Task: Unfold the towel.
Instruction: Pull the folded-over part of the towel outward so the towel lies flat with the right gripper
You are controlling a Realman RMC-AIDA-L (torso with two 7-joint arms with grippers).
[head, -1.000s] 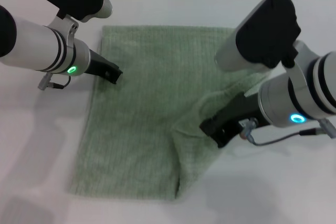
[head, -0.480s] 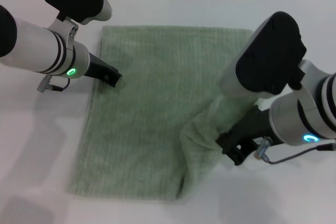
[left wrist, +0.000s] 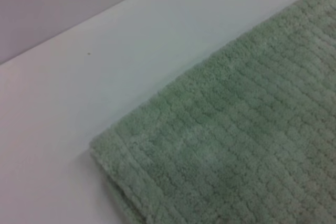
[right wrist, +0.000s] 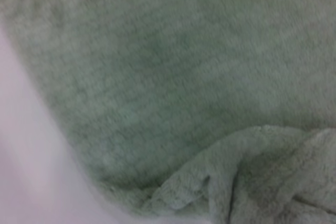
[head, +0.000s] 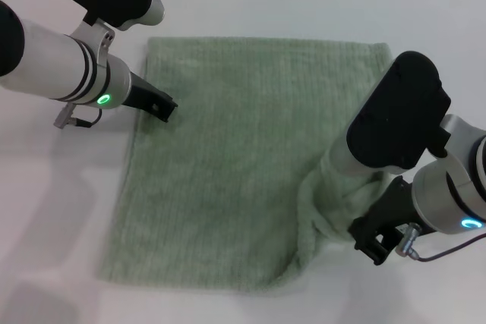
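My head camera looks forward and down over the whole worktop (head: 228,5). Both my wrist cameras sit close above the towel (head: 243,157), which all three views share.

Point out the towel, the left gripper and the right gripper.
towel (head: 228,157): head view, flat middle of the cloth.
left gripper (head: 161,106): head view, dark tip at the towel's edge.
right gripper (head: 372,244): head view, dark tip beside the bunched corner.

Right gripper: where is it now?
Head view: the right gripper is low on the robot's right, at the bunched near-right corner of the towel, opposite the left gripper at its far-left edge.
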